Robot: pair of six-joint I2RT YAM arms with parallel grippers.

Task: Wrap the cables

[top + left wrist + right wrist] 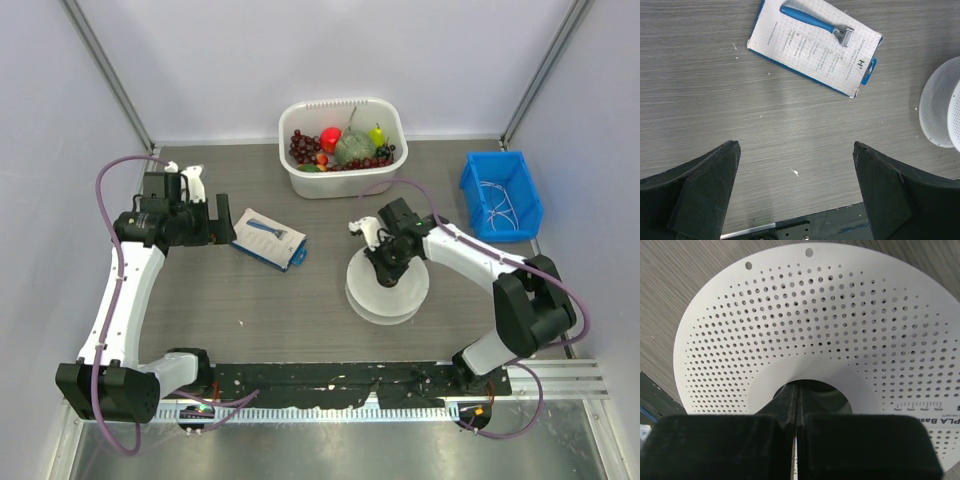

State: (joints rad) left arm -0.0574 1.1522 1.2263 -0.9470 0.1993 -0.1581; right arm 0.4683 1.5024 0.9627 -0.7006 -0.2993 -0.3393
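Note:
The round white perforated spool (pixel 400 295) lies flat on the table right of centre. It fills the right wrist view (pixel 805 320) and its edge shows in the left wrist view (pixel 939 107). My right gripper (pixel 385 262) is shut, its fingertips (pixel 790 395) pressed together and reaching into the spool's centre hole; I see nothing between them. The cables (pixel 498 200) are thin white strands lying in the blue bin (pixel 467 192) at the right. My left gripper (pixel 222 222) is open and empty above the bare table (pixel 795 150), left of the spool.
A boxed blue razor (pixel 268 238) lies between the grippers and shows in the left wrist view (pixel 815 47). A white tub (pixel 300 178) of fruit stands at the back centre. A black rail (pixel 330 378) runs along the near edge.

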